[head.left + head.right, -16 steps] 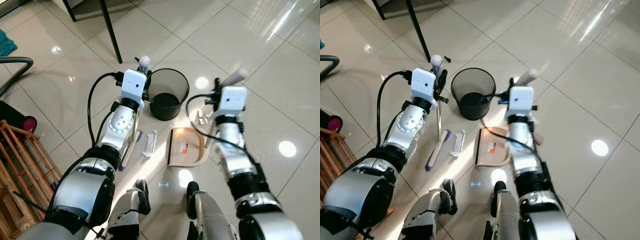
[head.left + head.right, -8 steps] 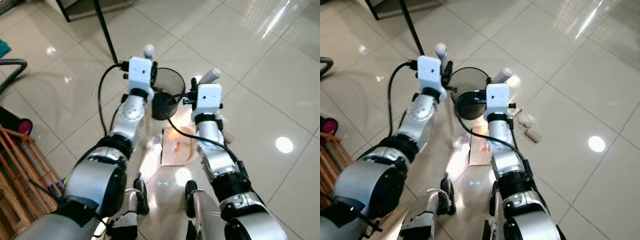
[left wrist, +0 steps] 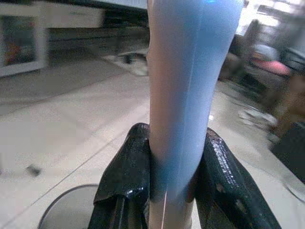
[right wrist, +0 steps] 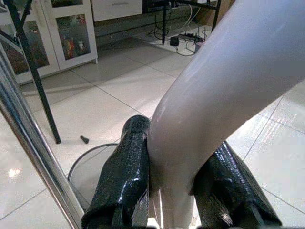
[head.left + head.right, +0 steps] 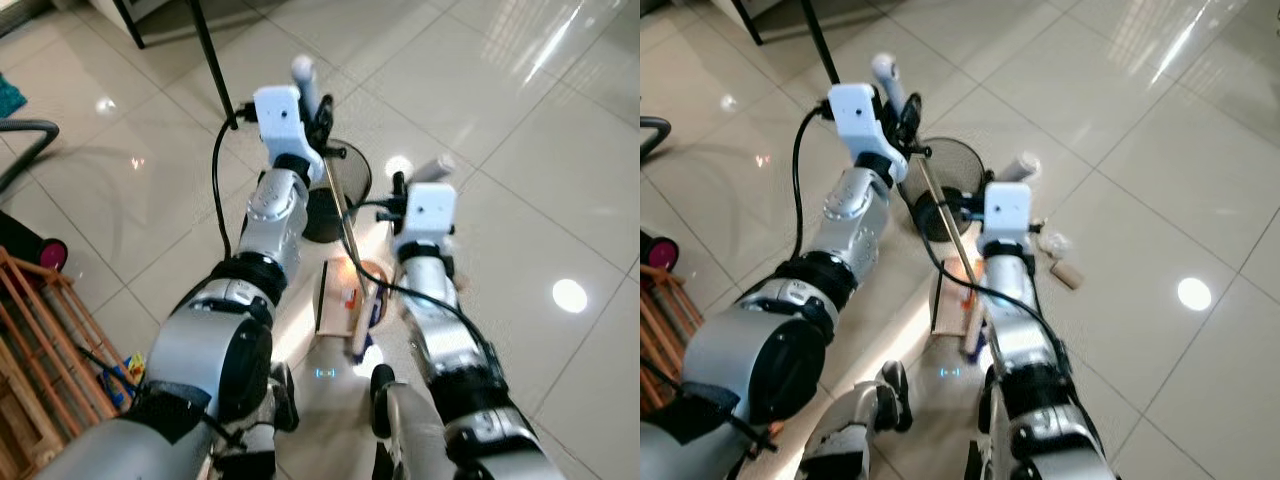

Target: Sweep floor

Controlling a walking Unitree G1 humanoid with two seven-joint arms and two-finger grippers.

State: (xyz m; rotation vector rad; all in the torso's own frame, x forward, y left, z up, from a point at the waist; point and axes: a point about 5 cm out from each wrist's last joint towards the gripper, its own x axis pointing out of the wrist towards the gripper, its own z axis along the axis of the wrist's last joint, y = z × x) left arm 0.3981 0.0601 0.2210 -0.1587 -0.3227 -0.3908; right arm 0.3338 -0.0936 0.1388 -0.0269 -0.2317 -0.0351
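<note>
My left gripper [image 3: 175,134] is shut on the pale blue grip of a broom [image 5: 302,72], held high above a black mesh bin [image 5: 345,180]. The broom's metal pole [image 5: 345,240] slants down to the brush head [image 5: 362,345] at the near side of a beige dustpan [image 5: 335,295]. The dustpan lies on the tiles just before the bin. My right gripper [image 4: 178,138] is shut on the dustpan's whitish upright handle [image 5: 440,165]. A cardboard roll [image 5: 1068,272] and crumpled paper [image 5: 1052,241] lie on the floor right of the dustpan.
A black table leg [image 5: 213,60] stands behind the bin. At my left are a wooden rack [image 5: 40,330], a grey hose [image 5: 25,140] and a dark roller with a pink end [image 5: 30,245]. Glossy tiles stretch to the right. Glass-door cabinets [image 4: 71,28] line the far wall.
The left arm has swung the broom rightwards: its pole, upright before, now slants across the dustpan, and the brush head has gone from the pan's left to its near side.
</note>
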